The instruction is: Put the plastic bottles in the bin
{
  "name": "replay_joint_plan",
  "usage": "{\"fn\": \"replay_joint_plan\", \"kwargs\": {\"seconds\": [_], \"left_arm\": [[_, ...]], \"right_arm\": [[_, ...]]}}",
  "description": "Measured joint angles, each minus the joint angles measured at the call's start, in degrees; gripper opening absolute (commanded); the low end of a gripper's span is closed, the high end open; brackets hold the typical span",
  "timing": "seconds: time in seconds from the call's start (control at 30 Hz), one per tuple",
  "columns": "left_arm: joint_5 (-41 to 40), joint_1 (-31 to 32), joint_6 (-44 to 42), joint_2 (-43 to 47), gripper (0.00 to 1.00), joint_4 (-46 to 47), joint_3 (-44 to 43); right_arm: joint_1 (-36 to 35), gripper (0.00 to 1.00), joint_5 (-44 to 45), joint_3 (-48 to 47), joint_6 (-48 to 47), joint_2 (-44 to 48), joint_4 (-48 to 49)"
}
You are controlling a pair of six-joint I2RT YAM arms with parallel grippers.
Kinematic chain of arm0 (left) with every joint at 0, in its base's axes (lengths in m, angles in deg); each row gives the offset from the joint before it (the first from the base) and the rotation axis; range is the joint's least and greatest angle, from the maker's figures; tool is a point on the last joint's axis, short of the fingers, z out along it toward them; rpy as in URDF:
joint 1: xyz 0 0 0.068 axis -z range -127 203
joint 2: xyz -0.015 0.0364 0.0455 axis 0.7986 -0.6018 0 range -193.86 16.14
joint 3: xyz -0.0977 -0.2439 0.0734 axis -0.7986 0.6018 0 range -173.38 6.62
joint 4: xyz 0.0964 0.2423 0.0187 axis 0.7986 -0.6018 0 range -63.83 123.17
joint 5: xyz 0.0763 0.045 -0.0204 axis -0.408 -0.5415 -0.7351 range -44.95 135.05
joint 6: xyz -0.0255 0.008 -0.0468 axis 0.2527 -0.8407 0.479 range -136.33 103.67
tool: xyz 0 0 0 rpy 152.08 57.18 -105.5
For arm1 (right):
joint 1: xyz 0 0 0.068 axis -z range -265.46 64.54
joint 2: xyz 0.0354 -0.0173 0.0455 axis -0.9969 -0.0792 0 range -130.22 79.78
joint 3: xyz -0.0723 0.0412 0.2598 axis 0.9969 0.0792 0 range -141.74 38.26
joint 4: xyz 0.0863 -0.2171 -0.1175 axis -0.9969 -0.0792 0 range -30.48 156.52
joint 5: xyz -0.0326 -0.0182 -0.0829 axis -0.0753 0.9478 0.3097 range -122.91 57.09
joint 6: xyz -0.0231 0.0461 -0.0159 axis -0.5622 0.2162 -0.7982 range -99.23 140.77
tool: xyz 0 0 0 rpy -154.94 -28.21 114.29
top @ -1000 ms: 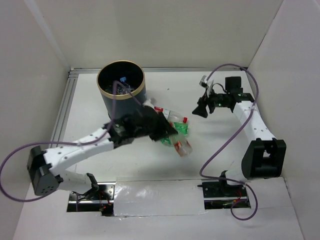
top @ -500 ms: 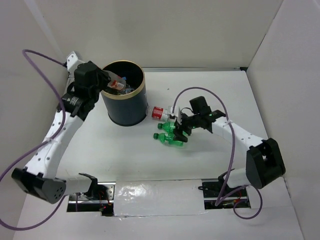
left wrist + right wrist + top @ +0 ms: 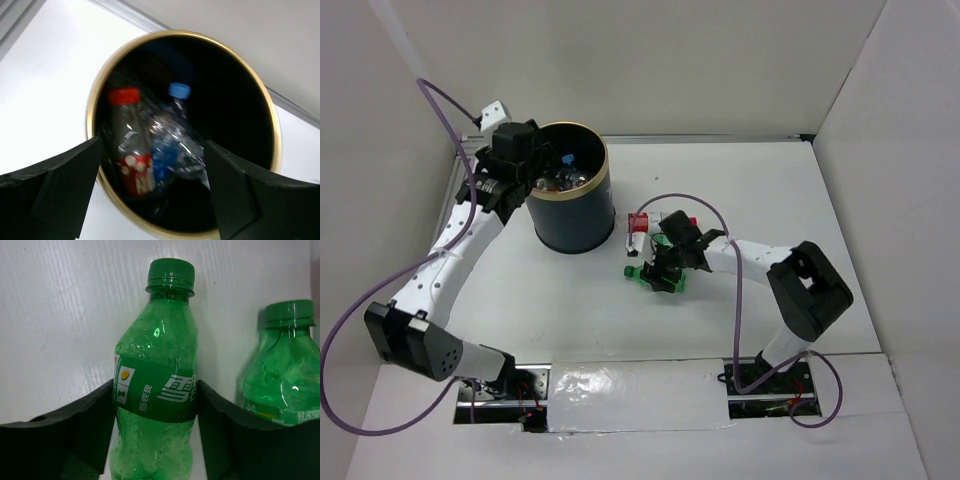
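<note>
Left hand (image 3: 154, 145): open wide and empty; its two dark fingers (image 3: 70, 175) frame the mouth of the bin from above, with nothing between them.
Left hand position: in the top view it (image 3: 538, 175) hangs over the left part of the bin's rim, at the far left of the surface.
Right hand (image 3: 154, 390): closed on a green soda bottle (image 3: 157, 390); one pad presses each side of the bottle at its label band.
Right hand position: low over the middle of the surface (image 3: 570, 310), to the right of the bin and apart from it (image 3: 665, 270).
Green soda bottle: lies on its side on the white surface with its green cap on, and the cap points away from the wrist camera; in the top view it (image 3: 645, 274) lies under the hand.
Second green bottle (image 3: 282, 375): lies just beside the gripped one, on the right in the wrist view, also capped; whether the two touch cannot be told.
Red-label bottle (image 3: 638, 228): clear, lying on the surface to the right of the bin, behind the green pair, just beyond the right hand.
Bin (image 3: 575, 215): dark cylinder with a thin gold rim (image 3: 270, 125), standing upright at the far left.
Inside the bin: a red-capped bottle (image 3: 131, 150) with a red label leans beside a blue-capped bottle (image 3: 167, 135) with a blue label; more clear plastic lies around them, too dim to sort out.
</note>
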Motion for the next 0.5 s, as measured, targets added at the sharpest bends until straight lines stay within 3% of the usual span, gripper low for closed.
{"fn": "replay_joint_plan", "kwargs": {"seconds": [0.03, 0.17, 0.2, 0.23, 0.33, 0.4, 0.5], "left_arm": [[-0.17, 1.42, -1.38, 1.20, 0.94, -0.13, 0.13], [0.76, 9.60, -5.88, 10.54, 0.86, 2.32, 4.59], [1.46, 11.65, -6.40, 13.55, 0.83, 3.10, 6.58], [2.45, 13.70, -6.51, 17.25, 0.69, 4.22, 9.29], [4.31, 18.16, -4.00, 25.24, 0.44, 5.77, 17.68], [4.66, 21.38, -1.05, 28.26, 0.34, 6.60, 23.12], [6.60, 25.33, 3.91, 27.71, 0.32, 7.41, 30.62]], "right_arm": [[-0.17, 0.40, 0.17, 0.00, -0.13, -0.02, 0.02], [0.11, 0.15, -1.33, -0.59, -0.55, 0.50, -2.86], [0.46, 0.14, -2.23, -1.18, -0.98, 1.16, -4.96], [1.11, 0.14, -3.58, -2.19, -1.40, 2.34, -7.65], [3.65, 0.12, -7.13, -9.27, -2.14, 7.65, -14.69], [5.09, 0.11, -8.02, -17.49, -2.08, 10.32, -16.35], [7.61, 0.11, -8.11, -29.27, -1.20, 12.87, -13.68]]}}
